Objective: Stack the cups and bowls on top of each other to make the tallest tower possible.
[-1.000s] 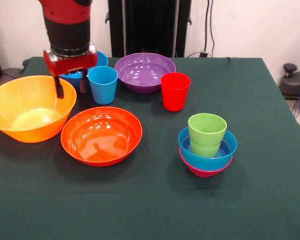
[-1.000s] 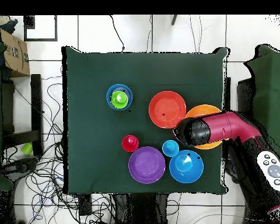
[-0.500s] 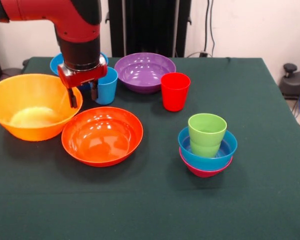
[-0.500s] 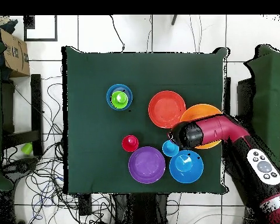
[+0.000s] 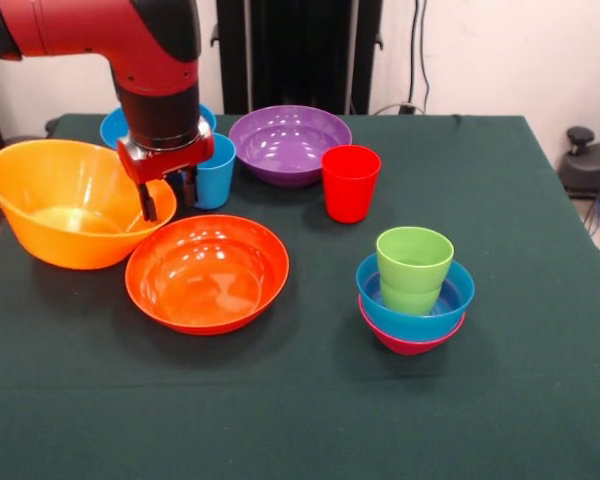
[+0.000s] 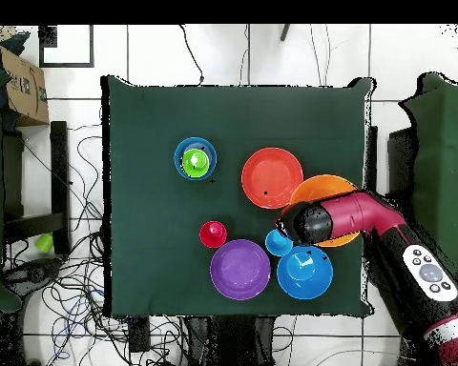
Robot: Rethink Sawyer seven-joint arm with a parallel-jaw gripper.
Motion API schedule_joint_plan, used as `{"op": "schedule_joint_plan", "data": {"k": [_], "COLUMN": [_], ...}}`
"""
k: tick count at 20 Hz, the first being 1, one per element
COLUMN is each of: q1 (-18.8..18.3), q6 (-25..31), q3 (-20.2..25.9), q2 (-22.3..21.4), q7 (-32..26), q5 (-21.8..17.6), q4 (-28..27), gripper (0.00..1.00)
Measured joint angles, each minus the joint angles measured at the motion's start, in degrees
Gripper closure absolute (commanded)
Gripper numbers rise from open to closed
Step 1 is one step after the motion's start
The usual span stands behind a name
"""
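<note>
My gripper [image 5: 167, 205] is open around the right rim of the very large yellow-orange bowl [image 5: 65, 205], one finger inside and one outside. The bowl is tilted and raised a little, next to the red-orange bowl [image 5: 207, 272]. The light blue cup [image 5: 215, 172] stands just behind the gripper. The red cup [image 5: 350, 182] stands in front of the purple bowl [image 5: 289, 143]. The tower stands apart at the right: the green cup [image 5: 414, 268] in the small blue bowl [image 5: 450, 300] on the small magenta bowl [image 5: 405, 345]. In the overhead view the arm [image 6: 338, 217] covers the gripper.
The large blue bowl [image 5: 113, 125] stands behind the arm, by the table's far edge. In the overhead view the purple bowl [image 6: 239, 269] and the large blue bowl [image 6: 305, 274] lie close to the table's bottom edge, with the tower [image 6: 195, 158] towards the middle.
The gripper has moved right, towards the red-orange bowl, taking the yellow-orange bowl with it. The bowl now sits higher and tilted.
</note>
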Motion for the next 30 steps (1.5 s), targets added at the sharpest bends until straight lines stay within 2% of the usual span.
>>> {"op": "schedule_joint_plan", "data": {"k": [10, 21, 30], "q1": [-0.1, -0.1, 2.5], "q6": [0.0, 1.3, 1.3], "q3": [0.0, 0.1, -0.3], "q2": [-0.4, -7.4, -8.4], "q7": [0.0, 0.0, 0.0], "q5": [0.0, 3.5, 3.5], "q4": [0.0, 0.5, 0.5], "gripper": [0.00, 0.00, 0.00]}}
